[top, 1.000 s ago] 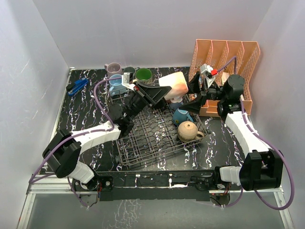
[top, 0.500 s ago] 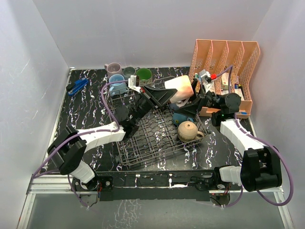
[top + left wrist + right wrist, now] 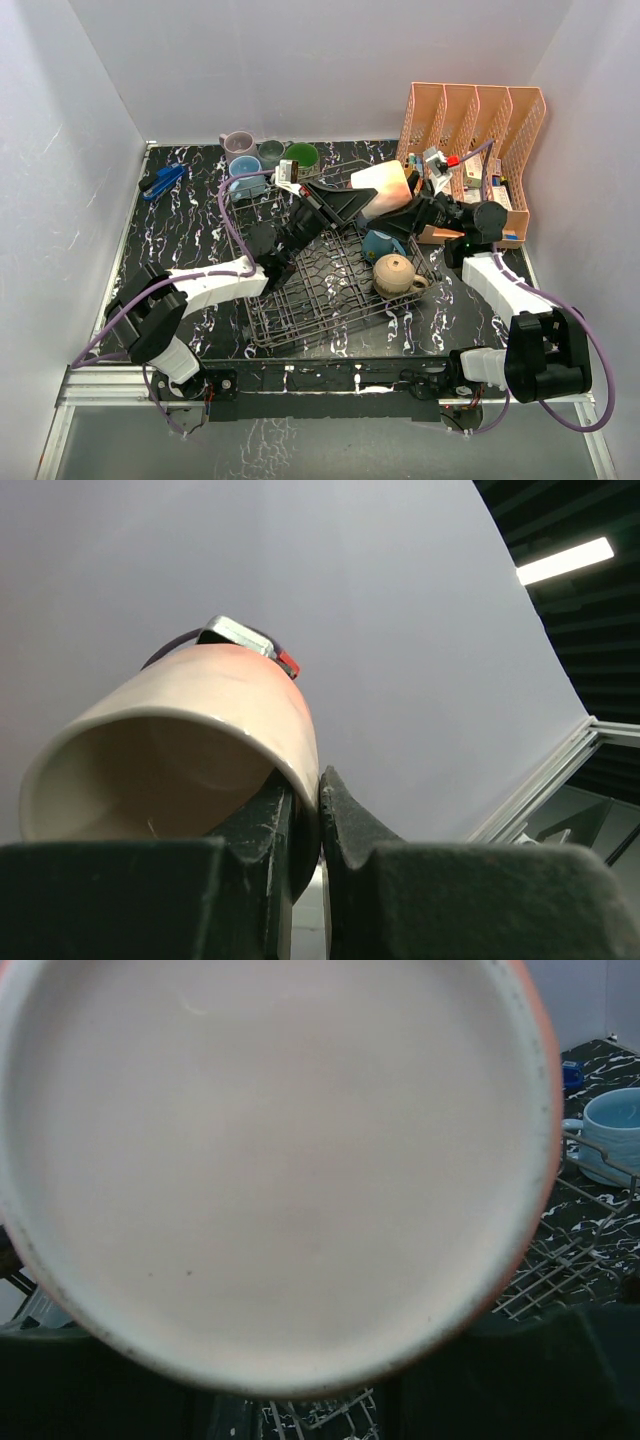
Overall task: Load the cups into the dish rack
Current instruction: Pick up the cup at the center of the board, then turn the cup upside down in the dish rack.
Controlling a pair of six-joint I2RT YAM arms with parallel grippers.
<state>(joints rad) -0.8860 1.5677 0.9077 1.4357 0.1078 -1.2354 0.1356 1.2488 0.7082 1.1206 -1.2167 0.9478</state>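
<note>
A peach cup (image 3: 382, 185) hangs tilted above the far edge of the dish rack (image 3: 300, 300). My left gripper (image 3: 345, 204) is shut on its rim: in the left wrist view one finger is inside the cup (image 3: 190, 720) and one outside, with the gripper (image 3: 320, 780) pinching the wall. My right gripper (image 3: 407, 214) is at the cup's base, which fills the right wrist view (image 3: 270, 1160). Its dark fingers (image 3: 560, 1380) flank the base, and whether they grip does not show. A teal cup (image 3: 380, 243) and a tan cup (image 3: 395, 273) lie in the rack.
Mauve (image 3: 237, 143), grey (image 3: 270, 150), green (image 3: 301, 155) and light blue (image 3: 246, 173) cups stand behind the rack. An orange mesh organizer (image 3: 470, 120) stands at the back right, close behind my right arm. A blue object (image 3: 162, 181) lies at the far left.
My right gripper has stayed close to the cup's base, its jaws narrowing. My left arm has carried the cup slightly right, towards it.
</note>
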